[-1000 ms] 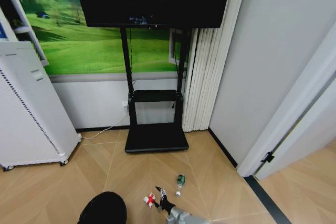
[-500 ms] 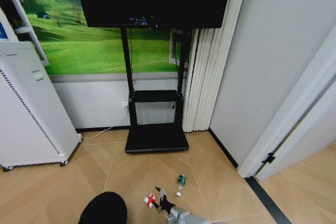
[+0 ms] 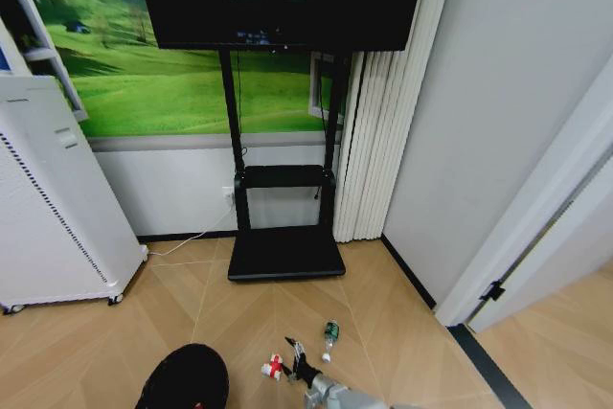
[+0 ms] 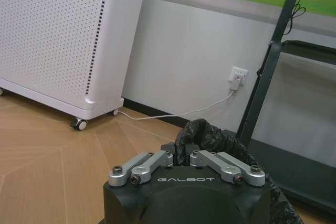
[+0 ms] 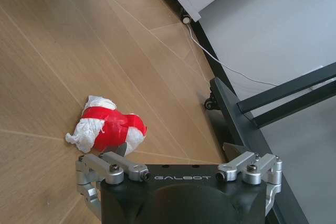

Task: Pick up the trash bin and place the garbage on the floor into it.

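1. Wood flooring [image 3: 239, 313] in a herringbone pattern ran up to a grey wall with a green landscape mural, where a black TV stand [image 3: 283, 227] stood and a white perforated cabinet [image 3: 48, 208] on castors sat to our left.
2. Our left gripper [image 4: 181, 157] had its fingers drawn narrowly together on the black liner at the rim of the trash bin [image 3: 187, 382], which sat low at our left.
3. Our right gripper [image 3: 299, 361] hung low above the floor with its fingers spread wide and holding nothing.
4. Just beside that gripper lay a crumpled red-and-white wrapper [image 5: 107, 128], apart from the fingers.
5. A small clear bottle with a green label [image 3: 329, 334] lay near, on the gripper's other side.
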